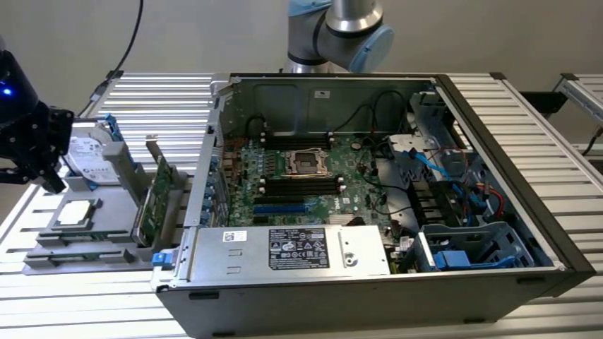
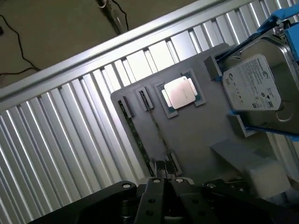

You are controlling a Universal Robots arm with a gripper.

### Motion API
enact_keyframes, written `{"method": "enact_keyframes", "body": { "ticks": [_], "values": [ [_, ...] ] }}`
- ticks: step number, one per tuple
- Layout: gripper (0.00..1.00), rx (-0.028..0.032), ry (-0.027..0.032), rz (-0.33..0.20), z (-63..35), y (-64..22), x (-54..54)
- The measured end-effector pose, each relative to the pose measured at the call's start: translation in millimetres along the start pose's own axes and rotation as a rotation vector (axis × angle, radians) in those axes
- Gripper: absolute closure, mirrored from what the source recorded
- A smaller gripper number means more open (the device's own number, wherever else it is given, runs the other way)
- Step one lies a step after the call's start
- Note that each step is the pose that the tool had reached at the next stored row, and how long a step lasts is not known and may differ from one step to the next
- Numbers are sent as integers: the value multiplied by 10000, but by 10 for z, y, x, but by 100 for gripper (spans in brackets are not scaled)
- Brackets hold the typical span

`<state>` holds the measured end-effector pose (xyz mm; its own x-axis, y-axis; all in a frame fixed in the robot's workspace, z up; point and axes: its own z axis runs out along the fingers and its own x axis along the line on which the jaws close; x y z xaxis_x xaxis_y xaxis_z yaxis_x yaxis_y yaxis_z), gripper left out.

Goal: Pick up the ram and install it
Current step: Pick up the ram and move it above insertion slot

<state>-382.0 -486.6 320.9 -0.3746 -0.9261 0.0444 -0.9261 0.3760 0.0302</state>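
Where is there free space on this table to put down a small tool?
The slatted table is bare on the camera's side of the grey tray, and also beyond the tray, along the computer case. The tray is crowded: hard drive, processor, upright cards. Inside the case it is crowded too.

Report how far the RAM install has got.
Done: nothing visible. The black memory slots in the computer case show no green stick. In hand: the gripper hangs over the gray tray at the exterior view's left, well above the ram, which stands on edge in the tray. It is not gripped. Left: the ram is not yet lifted out or installed.
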Motion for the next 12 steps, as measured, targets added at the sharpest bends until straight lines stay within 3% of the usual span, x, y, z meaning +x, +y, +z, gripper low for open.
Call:
{"method": "enact_keyframes", "body": {
  "ticks": [12],
  "values": [
    [89,96,66,-2166,2,0,0]
  ]
}}
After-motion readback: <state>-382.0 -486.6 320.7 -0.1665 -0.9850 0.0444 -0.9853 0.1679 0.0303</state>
